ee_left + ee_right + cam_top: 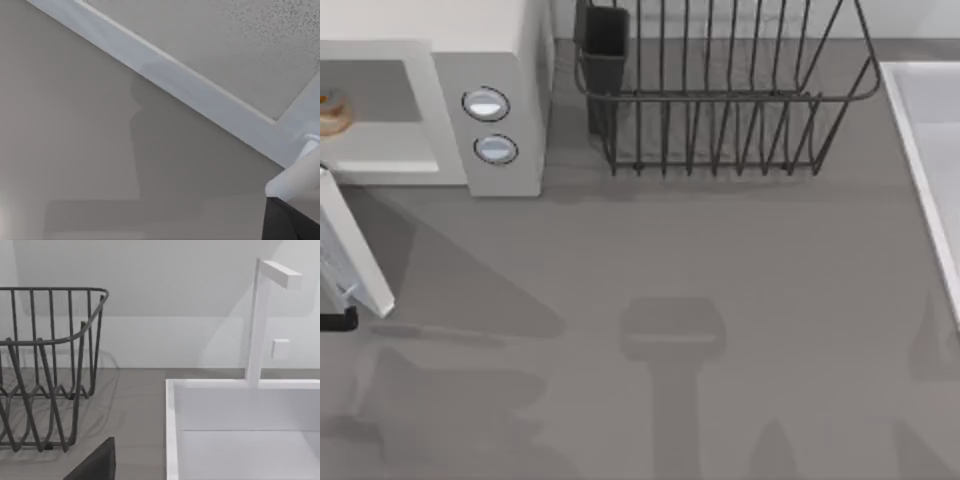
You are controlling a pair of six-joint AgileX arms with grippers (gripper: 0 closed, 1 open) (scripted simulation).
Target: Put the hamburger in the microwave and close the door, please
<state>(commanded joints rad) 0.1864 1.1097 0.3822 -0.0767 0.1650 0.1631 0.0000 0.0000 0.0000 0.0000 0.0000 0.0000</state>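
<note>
The cream-white microwave [500, 60] stands at the table's back left with two round dials [486, 104] on its panel. Its grey cavity is open, and the hamburger [330, 113] lies inside, cut off by the top view's left edge. The door [355, 265] stands swung out toward the front at that left edge. A dark part of my left gripper [335, 320] sits by the door's outer end. In the left wrist view the door's white frame [200, 97] and speckled window [240, 45] are close, with the bar handle [297, 177] just above the gripper's dark part [290, 222].
A dark wire dish rack [720, 100] stands at the back middle, right of the microwave. A white sink [930, 160] with a faucet [260, 320] runs along the right edge. My right gripper [95, 465] shows as a dark tip near the rack [45, 365] and sink [172, 430].
</note>
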